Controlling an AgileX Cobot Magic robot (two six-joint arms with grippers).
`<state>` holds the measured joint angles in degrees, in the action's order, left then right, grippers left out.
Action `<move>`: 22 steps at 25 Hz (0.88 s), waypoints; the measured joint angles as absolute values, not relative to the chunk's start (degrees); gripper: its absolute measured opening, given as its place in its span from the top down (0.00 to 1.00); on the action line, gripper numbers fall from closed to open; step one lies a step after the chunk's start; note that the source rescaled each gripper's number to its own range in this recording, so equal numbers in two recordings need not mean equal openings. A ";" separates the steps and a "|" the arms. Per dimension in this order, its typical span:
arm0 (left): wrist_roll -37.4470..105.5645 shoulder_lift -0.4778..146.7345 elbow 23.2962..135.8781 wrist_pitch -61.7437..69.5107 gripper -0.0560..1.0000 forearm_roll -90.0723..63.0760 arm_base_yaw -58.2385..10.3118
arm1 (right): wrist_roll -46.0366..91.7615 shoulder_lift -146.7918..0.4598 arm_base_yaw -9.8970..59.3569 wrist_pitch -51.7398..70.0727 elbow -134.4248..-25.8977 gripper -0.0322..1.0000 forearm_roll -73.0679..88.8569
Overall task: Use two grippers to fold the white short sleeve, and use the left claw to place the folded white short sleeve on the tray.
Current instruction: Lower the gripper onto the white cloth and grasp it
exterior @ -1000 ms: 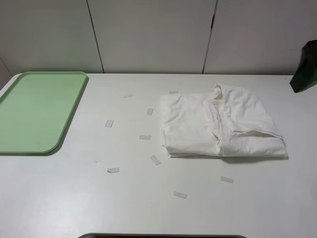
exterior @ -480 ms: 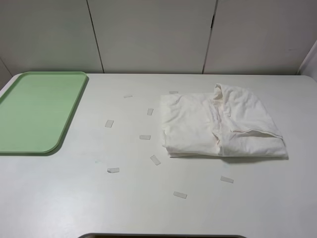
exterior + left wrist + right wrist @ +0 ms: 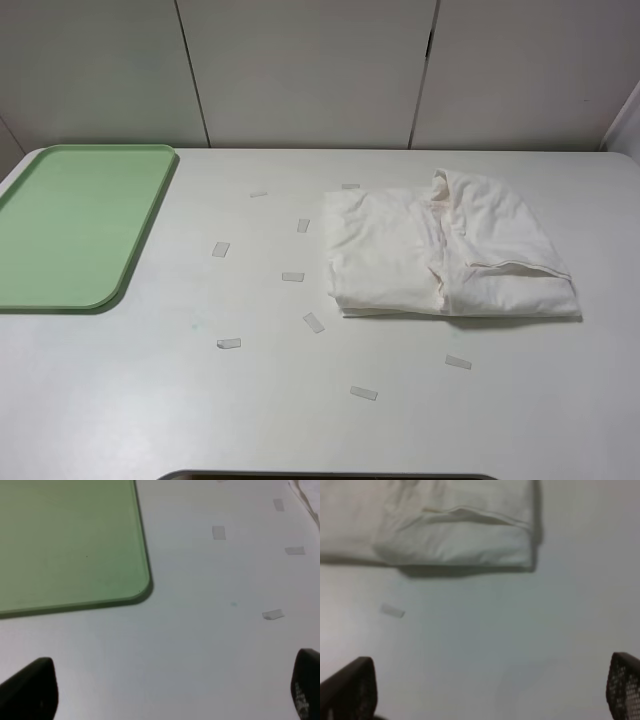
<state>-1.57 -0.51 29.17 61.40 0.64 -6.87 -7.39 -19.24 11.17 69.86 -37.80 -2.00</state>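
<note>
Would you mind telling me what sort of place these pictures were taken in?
Probably a robot test bench, not a home: a white tabletop before plain pale wall panels, small pale tape strips dotted across it like markers, plus a light green plastic tray and a folded off-white cotton T-shirt.

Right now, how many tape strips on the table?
9 tape strips: six between tray and shirt, one at the shirt's far edge, two nearer the camera; more may hide underneath.

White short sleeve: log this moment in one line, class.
white short sleeve: loosely folded, on table | tray: no shirt | left gripper: open | right gripper: open
</note>
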 joint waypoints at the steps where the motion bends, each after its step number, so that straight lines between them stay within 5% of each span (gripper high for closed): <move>1: -1.57 -0.51 29.17 61.40 0.07 0.64 -6.87 | -7.39 -18.23 9.62 69.80 -36.70 0.00 -2.00; 11: -1.57 -0.51 29.17 61.40 0.07 0.64 -6.87 | -6.20 -3.05 -6.17 61.77 -30.02 0.00 -1.83; 22: -1.57 -0.51 29.17 61.40 0.07 0.64 -6.87 | -3.71 0.29 -8.03 59.88 -28.74 0.00 -1.51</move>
<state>-1.57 -0.51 29.17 61.40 0.64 -6.87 -3.71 0.29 -8.03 59.88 -28.74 -1.51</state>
